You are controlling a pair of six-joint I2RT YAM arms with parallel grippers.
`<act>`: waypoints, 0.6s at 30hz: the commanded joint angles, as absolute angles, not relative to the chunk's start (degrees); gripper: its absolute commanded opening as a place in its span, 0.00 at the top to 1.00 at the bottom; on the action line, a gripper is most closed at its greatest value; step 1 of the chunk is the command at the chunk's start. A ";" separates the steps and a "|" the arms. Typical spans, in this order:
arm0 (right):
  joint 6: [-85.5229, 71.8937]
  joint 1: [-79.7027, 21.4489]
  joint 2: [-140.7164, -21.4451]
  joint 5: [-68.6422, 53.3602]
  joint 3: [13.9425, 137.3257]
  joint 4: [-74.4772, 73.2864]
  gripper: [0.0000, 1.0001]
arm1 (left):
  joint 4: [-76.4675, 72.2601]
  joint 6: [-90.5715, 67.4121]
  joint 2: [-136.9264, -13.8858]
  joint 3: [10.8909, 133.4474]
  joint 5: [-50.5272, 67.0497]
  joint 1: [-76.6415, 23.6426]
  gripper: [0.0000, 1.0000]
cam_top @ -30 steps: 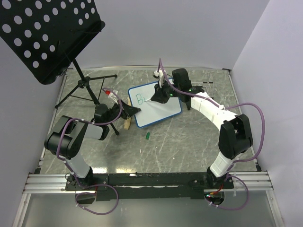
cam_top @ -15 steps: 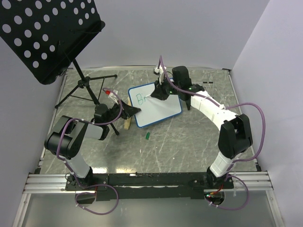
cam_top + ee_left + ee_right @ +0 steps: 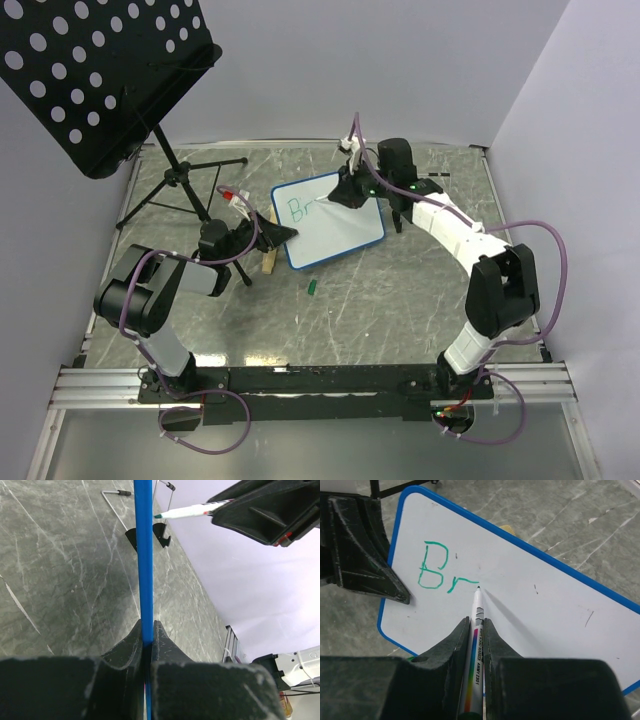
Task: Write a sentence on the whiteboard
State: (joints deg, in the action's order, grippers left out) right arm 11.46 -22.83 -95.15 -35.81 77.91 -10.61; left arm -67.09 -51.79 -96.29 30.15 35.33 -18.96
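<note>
The whiteboard (image 3: 340,232) is held tilted over the table, white with a blue rim. My left gripper (image 3: 276,233) is shut on its left rim (image 3: 144,555), which runs edge-on between the jaws (image 3: 148,626). The sentence reads only a green "Br" (image 3: 440,567) near the board's upper left (image 3: 297,209). My right gripper (image 3: 476,621) is shut on a white marker (image 3: 475,645). The marker's tip (image 3: 478,587) rests on the board (image 3: 530,595) just right of the "r". From above, the right gripper (image 3: 347,193) hovers over the board's top edge.
A black perforated music stand (image 3: 100,70) on a tripod (image 3: 180,190) fills the back left. A green cap (image 3: 313,287) lies on the table in front of the board. A wooden block (image 3: 268,262) sits under the board's left corner. Walls close in behind and right.
The right gripper has shifted to the right with the marker, and a green "r" has appeared after the "B". The left gripper and the board have stayed put.
</note>
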 commanded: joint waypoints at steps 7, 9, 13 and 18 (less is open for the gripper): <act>10.72 -22.50 -88.77 -42.98 74.62 -6.68 1.00 | -78.57 -52.12 -94.66 31.29 37.18 -19.07 0.99; 11.07 -22.41 -88.86 -42.89 74.53 -6.94 1.00 | -78.84 -52.21 -94.83 31.29 37.09 -19.07 0.99; 11.51 -22.33 -88.86 -42.54 73.92 -7.12 1.00 | -79.45 -52.29 -95.10 31.11 37.35 -19.07 0.99; 11.34 -22.32 -89.82 -41.92 74.27 -6.86 1.00 | -79.63 -52.47 -95.01 30.85 37.18 -19.07 0.99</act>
State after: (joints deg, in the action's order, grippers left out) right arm 10.98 -22.61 -91.39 -41.32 74.48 -9.39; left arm -67.64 -51.79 -96.29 30.15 36.16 -18.96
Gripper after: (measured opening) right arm 0.186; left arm 0.066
